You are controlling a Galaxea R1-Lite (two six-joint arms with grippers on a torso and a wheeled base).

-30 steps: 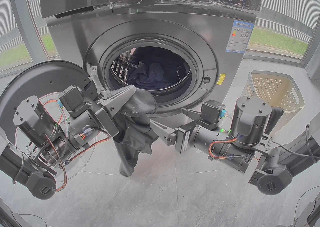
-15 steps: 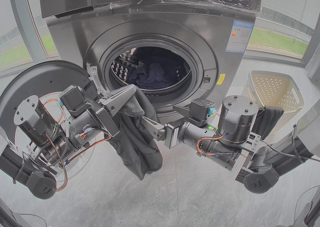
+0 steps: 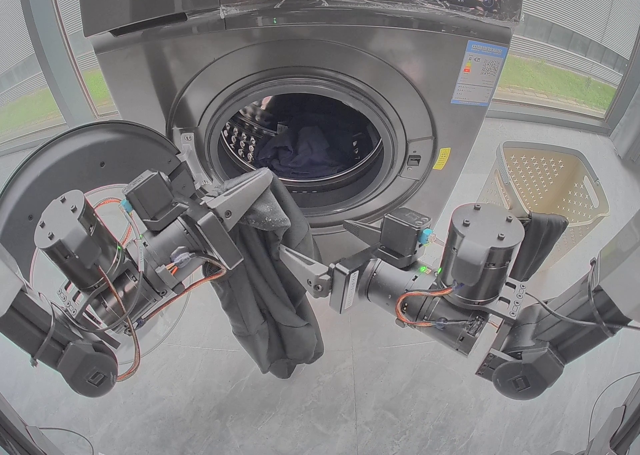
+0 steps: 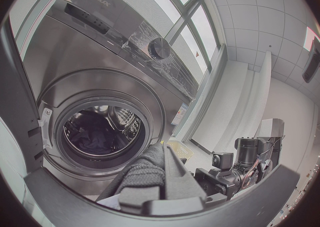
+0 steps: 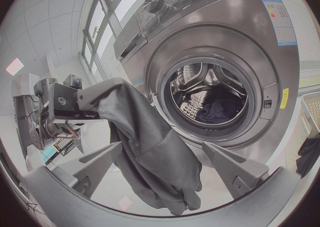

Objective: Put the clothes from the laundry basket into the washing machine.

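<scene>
At 12 o'clock, washing machine (image 3: 300, 63) stands open, dark clothes (image 3: 300, 149) inside. Door (image 3: 73, 163) swung wide at 9 o'clock. Laundry basket (image 3: 553, 183) at 2 o'clock, dark piece (image 3: 543, 236), probably another garment, over near rim. Dark garment (image 3: 267, 289) hangs near 6 o'clock, below drum rim (image 3: 397, 136), left gripper (image 3: 257, 186) clamped on top edge. Soft, limp, light; long tail may snag on rim. Right gripper (image 3: 312, 236), fingers apart, just beside cloth; best hold mid-fold.
</scene>
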